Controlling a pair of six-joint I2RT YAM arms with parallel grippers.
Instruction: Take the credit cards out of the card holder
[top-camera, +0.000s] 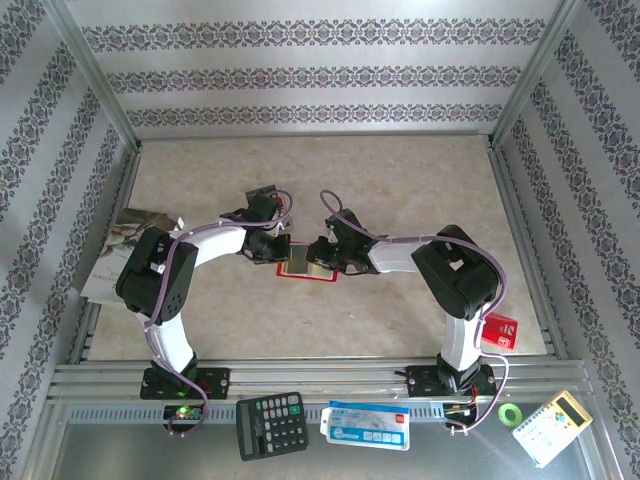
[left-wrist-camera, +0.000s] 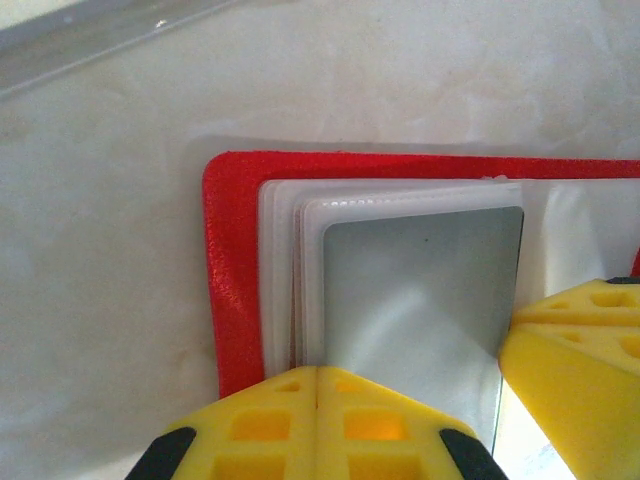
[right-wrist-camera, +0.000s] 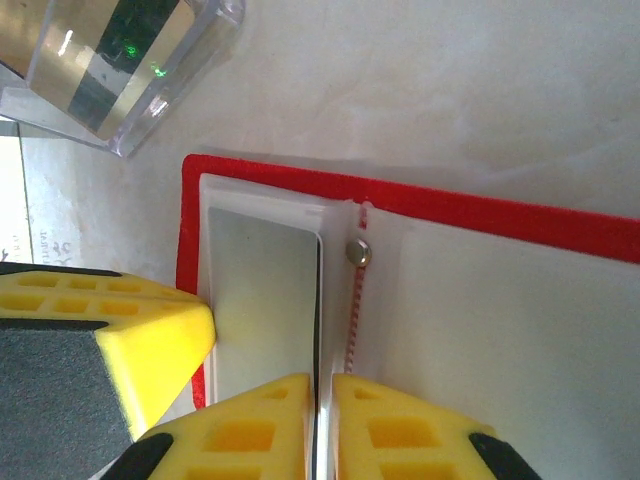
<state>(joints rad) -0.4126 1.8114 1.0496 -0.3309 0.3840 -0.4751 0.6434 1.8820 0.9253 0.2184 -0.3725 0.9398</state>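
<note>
Lying in a whitish pocket of the open card holder (left-wrist-camera: 232, 280), a grey card (left-wrist-camera: 420, 290) is showing most of its face. More sleeve edges are stacking up beside it. The holder is resting flat in the middle of the table (top-camera: 400, 190), between the two arms.

- Right claw (right-wrist-camera: 320, 395): working at the holder's right side, fingers nearly pressed together on a thin edge beside the stitched spine. It looks to be pinching the grey card. I cannot tell whether sleeve plastic is caught in with it.
- Left claw (left-wrist-camera: 317, 385): pressed together with nothing between the fingers, tips sitting at the holder's left end over the stacked sleeves. It seems to be pinning the holder down.

Step in hand, as I am reading it, is drawing this card out of its pocket. Doing it well:
- pulling flat and straight along the pocket's open side, slowly
- leaving the left tips bearing down so the holder is not dragging along
- stopping if the sleeve is lifting with the card, then re-gripping on card alone

A calculator (top-camera: 270, 424) and a blue-and-white packet (top-camera: 366, 424) are lying on the near rail, well apart.
</note>
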